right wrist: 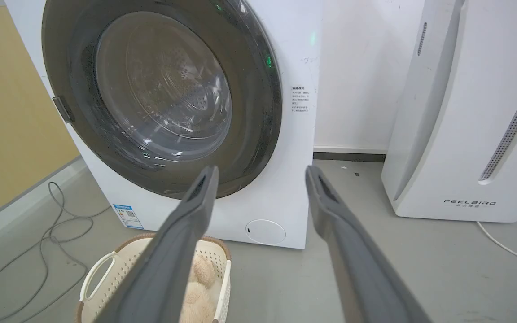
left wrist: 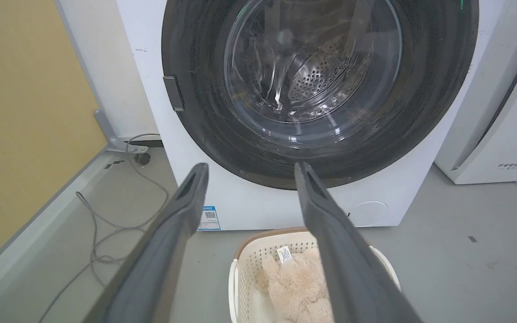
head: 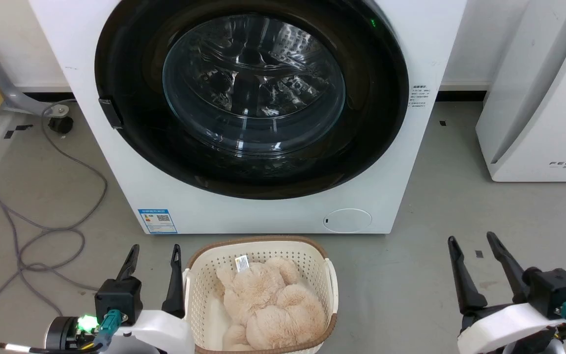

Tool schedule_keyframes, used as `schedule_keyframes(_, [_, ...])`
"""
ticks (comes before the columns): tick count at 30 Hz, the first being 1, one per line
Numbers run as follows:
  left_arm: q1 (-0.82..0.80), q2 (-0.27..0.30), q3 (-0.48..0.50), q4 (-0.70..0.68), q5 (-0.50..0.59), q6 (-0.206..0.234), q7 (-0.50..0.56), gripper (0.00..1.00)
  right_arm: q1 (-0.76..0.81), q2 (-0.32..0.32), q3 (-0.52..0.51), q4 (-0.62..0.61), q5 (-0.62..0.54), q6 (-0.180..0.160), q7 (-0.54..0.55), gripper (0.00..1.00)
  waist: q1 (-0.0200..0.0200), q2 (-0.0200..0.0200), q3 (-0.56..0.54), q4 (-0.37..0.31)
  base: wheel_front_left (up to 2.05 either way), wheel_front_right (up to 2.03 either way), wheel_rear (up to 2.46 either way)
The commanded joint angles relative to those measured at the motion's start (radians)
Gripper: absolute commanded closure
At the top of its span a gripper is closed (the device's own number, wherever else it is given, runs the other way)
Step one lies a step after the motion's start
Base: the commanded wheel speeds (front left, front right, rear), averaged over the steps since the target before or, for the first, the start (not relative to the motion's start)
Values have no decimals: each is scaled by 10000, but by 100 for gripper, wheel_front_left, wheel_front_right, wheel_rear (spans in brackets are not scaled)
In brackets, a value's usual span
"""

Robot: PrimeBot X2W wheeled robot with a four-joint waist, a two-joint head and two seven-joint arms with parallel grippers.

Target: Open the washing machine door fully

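The washing machine door (head: 251,98) is a big glossy black disc with a bulging glass centre, lying flat against the white machine front, with a small dark latch handle (head: 111,113) on its left rim. The door (left wrist: 317,80) faces my left wrist camera, and the door (right wrist: 159,94) is seen at an angle in the right wrist view. My left gripper (head: 155,251) stands open at the lower left, beside the basket, well short of the door. Low at the right, my right gripper (head: 473,241) is open too, holding nothing.
A cream basket (head: 199,275) holding a beige plush toy (head: 273,305) sits on the floor before the machine. Grey cables (head: 42,226) trail at left. A white air purifier (head: 543,98) stands at right. A small round white flap (head: 347,220) sits low on the machine.
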Motion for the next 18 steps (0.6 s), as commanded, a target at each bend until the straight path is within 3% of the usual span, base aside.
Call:
schedule_keyframes(1, [-85, 2, -16, -18, -62, 86, -108, 0, 16, 2, -35, -106, 221, 1, -81, 0, 0, 0, 2, 1, 0, 0, 0])
schedule_keyframes(6, [-104, 2, -60, -27, -89, 181, -213, 0, 23, 3, -26, -193, 609, 2, -185, 0, 0, 0, 15, 8, 0, 0, 0])
schedule_keyframes(7, [-108, 2, -68, -29, -94, 201, -234, 0, 23, 3, -28, -214, 682, 2, -206, 21, 0, 0, 18, 9, 0, 0, 0])
schedule_keyframes(8, [-111, 2, -77, -31, -99, 222, -254, 0, 23, 3, -33, -236, 763, 2, -227, 100, 0, 0, 20, 11, 0, 0, 0])
schedule_keyframes(18, [-137, 2, -154, -58, -144, 420, -463, 0, 11, 4, -169, -170, 2901, 2, -434, 100, 0, 0, 46, 14, 0, 0, 0])
